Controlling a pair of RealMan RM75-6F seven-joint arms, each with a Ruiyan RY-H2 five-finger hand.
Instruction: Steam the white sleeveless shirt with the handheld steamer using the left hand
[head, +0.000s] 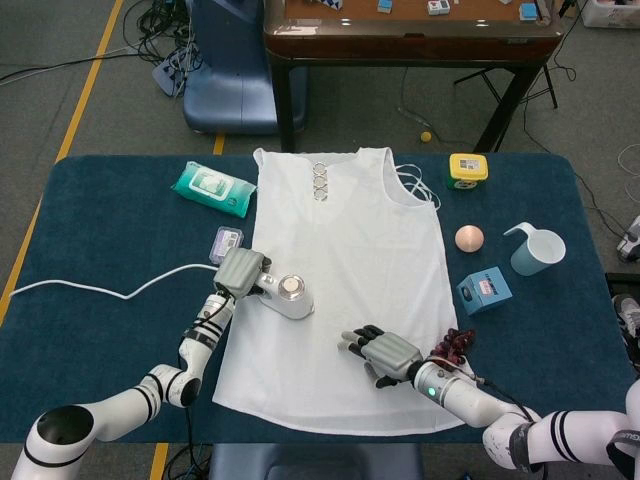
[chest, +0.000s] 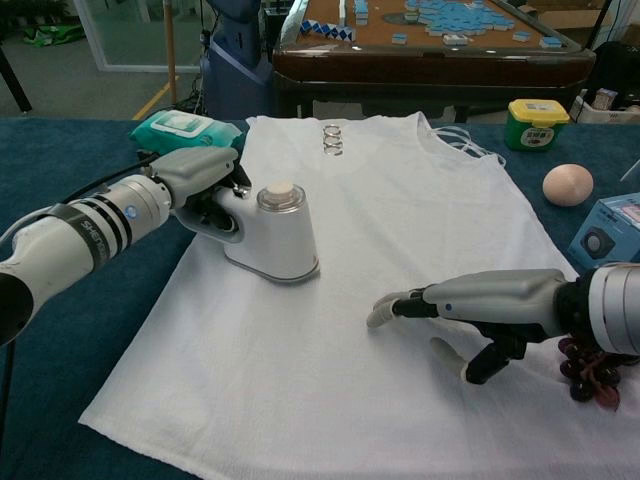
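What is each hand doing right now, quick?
Left hand: holding the handheld steamer, which rests on the white sleeveless shirt.
Right hand: open, fingers spread, holding nothing, over the shirt.

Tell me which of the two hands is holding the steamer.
The left hand grips the handle of the white steamer, which stands on the shirt. The right hand holds nothing and is held palm raised, fingertips at the fabric, fingers stretched out.

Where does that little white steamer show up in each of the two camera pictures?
Head view: the steamer sits left of centre, on the shirt's left edge, held by the left hand.
Chest view: the steamer is upper left of centre, large and close.
Shared landmark: the metal rings at the shirt's neckline.
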